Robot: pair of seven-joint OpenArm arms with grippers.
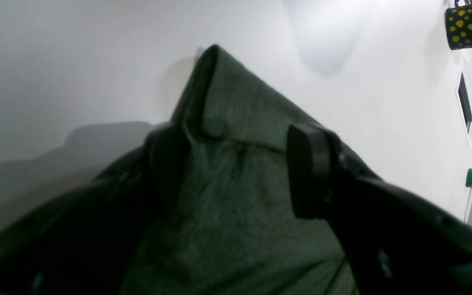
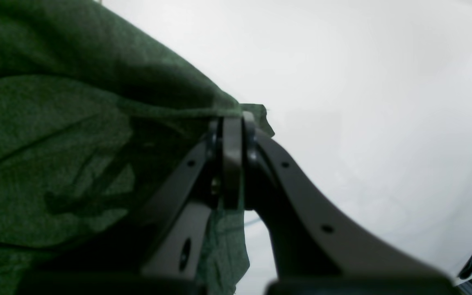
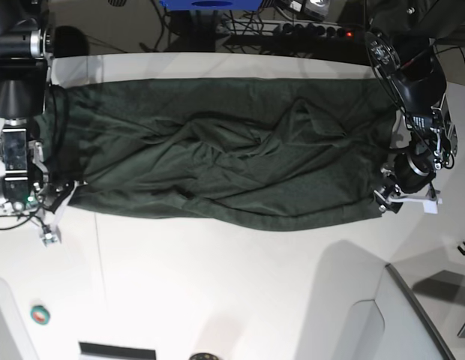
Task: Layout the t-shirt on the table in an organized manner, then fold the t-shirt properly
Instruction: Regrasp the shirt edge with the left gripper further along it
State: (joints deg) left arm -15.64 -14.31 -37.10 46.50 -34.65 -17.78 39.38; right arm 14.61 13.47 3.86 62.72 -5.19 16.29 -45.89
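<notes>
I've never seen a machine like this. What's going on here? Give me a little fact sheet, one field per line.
Garment: large dark green knit t-shirt, stretched sideways between the two arms, wrinkled in the middle
Surface: glossy white table, under the shirt
Right gripper: shut, pinching an edge of the shirt
Left gripper: jaws apart, with shirt fabric bunched between them
Small extras: green tape roll near the table's front corner
Fold status: not yet folded
</notes>
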